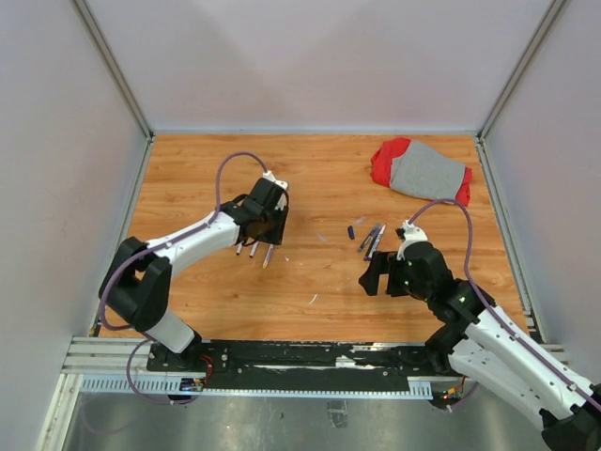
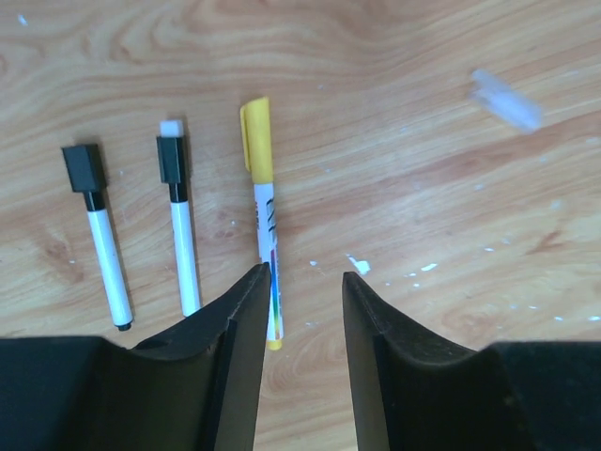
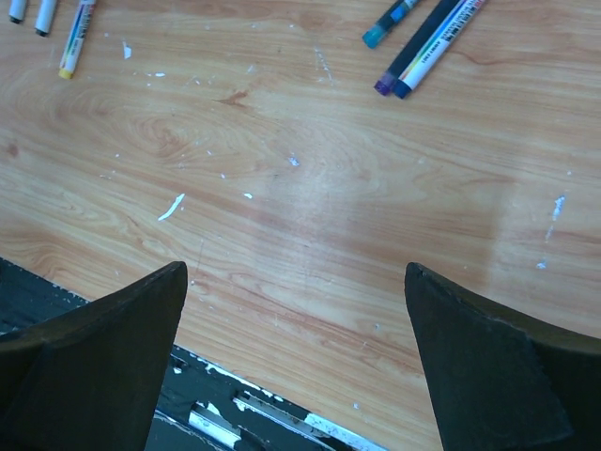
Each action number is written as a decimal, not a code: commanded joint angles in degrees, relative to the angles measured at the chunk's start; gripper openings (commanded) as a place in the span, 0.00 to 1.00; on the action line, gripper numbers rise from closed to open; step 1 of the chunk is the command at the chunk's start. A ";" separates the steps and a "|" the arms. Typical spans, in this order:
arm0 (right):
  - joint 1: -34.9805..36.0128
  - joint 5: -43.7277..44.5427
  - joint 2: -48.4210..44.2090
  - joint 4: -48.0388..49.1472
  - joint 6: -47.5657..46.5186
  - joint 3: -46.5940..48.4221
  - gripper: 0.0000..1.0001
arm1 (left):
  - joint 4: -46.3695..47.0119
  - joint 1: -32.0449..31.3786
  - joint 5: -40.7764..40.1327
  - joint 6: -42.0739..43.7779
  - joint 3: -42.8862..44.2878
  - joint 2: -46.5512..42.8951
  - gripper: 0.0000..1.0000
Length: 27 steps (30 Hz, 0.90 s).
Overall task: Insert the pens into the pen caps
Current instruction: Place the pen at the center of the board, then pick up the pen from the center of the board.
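Three pens lie side by side under my left gripper. The left wrist view shows a white pen with a black cap, a white pen with a black and white end, and a pen with a yellow cap. My left gripper is open and empty, its left finger just over the yellow pen's lower end. More dark pens lie mid-table, with a small blue cap to their left. My right gripper hovers just in front of them; it is wide open and empty, with those pens at the top.
A red and grey cloth lies at the back right. A small white scrap lies on the wooden table, also in the right wrist view. A blurred pale scrap lies beyond the left gripper. The black rail runs along the near edge.
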 commanded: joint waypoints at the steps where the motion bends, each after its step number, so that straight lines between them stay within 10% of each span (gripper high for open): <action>1: -0.93 5.00 2.45 -4.77 1.40 4.66 0.98 | 3.48 0.51 1.85 0.20 -0.93 -7.23 0.42; 27: -0.88 5.95 6.84 -5.20 -7.58 9.30 0.99 | 6.80 1.05 -0.32 -0.75 -9.67 -42.58 0.58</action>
